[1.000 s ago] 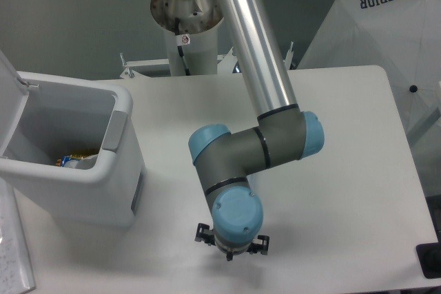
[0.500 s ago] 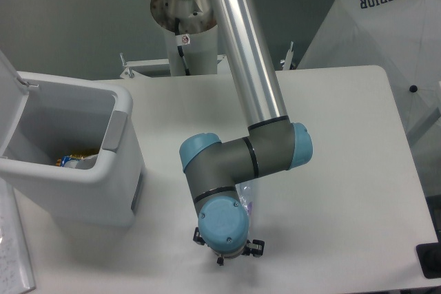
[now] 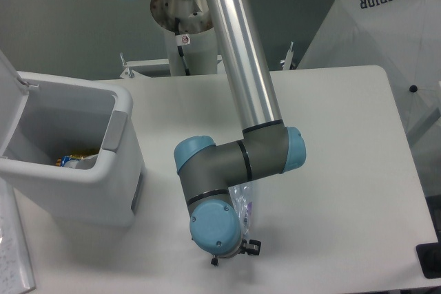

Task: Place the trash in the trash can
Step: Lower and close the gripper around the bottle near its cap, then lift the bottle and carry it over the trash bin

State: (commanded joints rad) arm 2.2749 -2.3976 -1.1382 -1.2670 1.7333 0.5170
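1 arm is seen, bent low over the near edge of the table, with its wrist pointed straight down. The gripper is mostly hidden under the blue wrist cap; only small black bits are visible at either side. Whether the fingers are spread or closed cannot be told from this view, and nothing can be confirmed as held.

1 piece of clear plastic trash, taken to be the flattened bottle, is seen lying on the table just beside the wrist, partly covered by the forearm joint. A small purple-dark mark is visible on it; label and cap cannot be made out. The white crumpled scrap is not seen anywhere in view; it may be hidden by the arm.

1 trash can is counted at the left, lid open and tipped back. Some coloured contents are visible at the bottom, yellow and blue, too small to identify further.

Progress judged: the bottle is not yet in the can and is well apart from it. The step in hand looks like the approach or grasp on the bottle. Left to do: grasp, lift, carry left over the opening, release, then the scrap if it is still out. Task is judged early to midway.

1 white umbrella-like canopy is noted at the upper right.
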